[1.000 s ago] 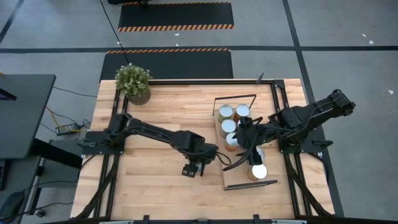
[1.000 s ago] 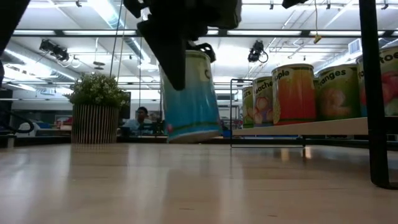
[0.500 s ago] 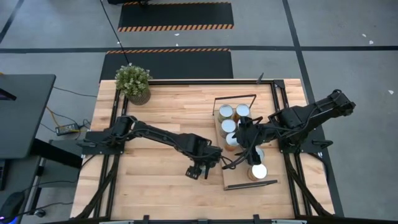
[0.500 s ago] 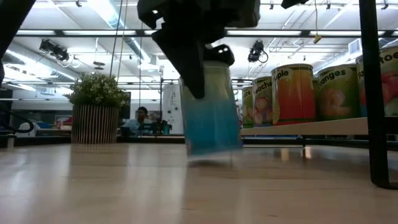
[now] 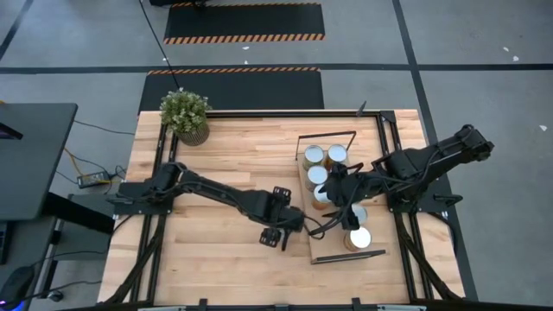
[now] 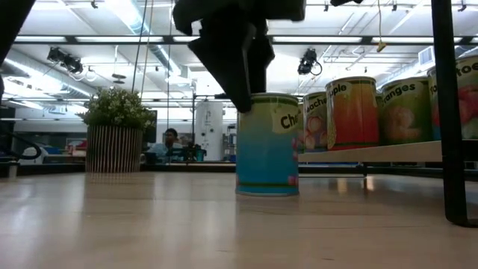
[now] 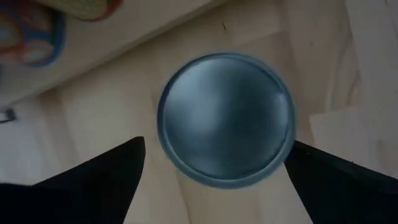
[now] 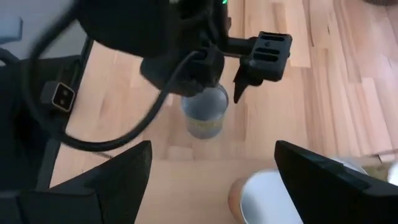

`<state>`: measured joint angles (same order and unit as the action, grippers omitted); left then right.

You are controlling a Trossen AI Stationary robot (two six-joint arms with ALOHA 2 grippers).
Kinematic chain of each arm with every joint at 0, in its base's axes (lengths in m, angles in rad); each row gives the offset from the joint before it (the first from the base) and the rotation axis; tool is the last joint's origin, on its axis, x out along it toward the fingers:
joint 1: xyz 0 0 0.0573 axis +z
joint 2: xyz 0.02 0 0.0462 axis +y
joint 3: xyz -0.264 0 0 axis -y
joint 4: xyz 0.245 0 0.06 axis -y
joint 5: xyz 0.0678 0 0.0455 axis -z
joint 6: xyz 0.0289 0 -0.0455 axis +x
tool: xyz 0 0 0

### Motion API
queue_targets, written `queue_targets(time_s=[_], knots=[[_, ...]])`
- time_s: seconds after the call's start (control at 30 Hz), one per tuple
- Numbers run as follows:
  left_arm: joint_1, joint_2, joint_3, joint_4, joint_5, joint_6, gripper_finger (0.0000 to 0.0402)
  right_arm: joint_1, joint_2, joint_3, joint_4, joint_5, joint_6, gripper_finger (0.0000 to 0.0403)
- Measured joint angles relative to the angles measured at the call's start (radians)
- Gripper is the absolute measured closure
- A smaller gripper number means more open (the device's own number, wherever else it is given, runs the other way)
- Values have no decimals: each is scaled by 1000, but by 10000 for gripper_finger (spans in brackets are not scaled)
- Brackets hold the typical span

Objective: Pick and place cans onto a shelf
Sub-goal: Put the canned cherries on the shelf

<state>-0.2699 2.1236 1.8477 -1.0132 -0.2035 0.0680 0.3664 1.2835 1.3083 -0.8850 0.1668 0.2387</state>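
A can point(image 6: 267, 143) with a blue-green label and a silver top point(image 7: 225, 118) stands upright on its base on the table, just left of the shelf point(image 5: 333, 248). My left gripper point(image 5: 278, 231) hangs right over it, open, one finger on each side of the can's top; in the high view it hides the can. Several cans point(image 5: 318, 175) stand on the shelf, also seen in the low view point(image 6: 353, 112). My right gripper point(image 5: 341, 197) waits open above the shelf, over a white-topped can point(image 8: 268, 199).
A potted plant point(image 5: 185, 115) stands at the table's far left corner. The shelf's black wire frames point(image 5: 327, 136) rise at both short ends. Bare tabletop point(image 5: 216, 259) lies left and near of the can.
My left gripper has carried the can toward the shelf and down. The can, tilted and clear of the table a second ago, now stands upright on the tabletop.
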Motion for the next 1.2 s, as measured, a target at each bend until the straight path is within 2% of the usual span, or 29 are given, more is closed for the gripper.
queue_targets(time_s=[0.2, 0.47, 0.63, 0.77, 1.03, 1.2], knots=[[-63, -30, -48, -2, -149, -41, 18, 0, 9, -57, 89, 3, -21, 56], [-100, -180, -258, 81, -166, -218, 18, 28, 47, -58, 103, 67, -59, 56], [-133, -308, -448, 282, -174, -326, 18, 51, 128, -58, 197, 105, -129, 56], [-157, -395, -589, 472, -205, -356, 18, 40, 198, -42, 266, 103, -172, 56], [-185, -529, -832, 698, -290, -438, 18, -8, 348, 31, 278, 100, -206, 56], [-196, -598, -993, 919, -297, -450, 18, -17, 432, 80, 250, 70, -216, 56]])
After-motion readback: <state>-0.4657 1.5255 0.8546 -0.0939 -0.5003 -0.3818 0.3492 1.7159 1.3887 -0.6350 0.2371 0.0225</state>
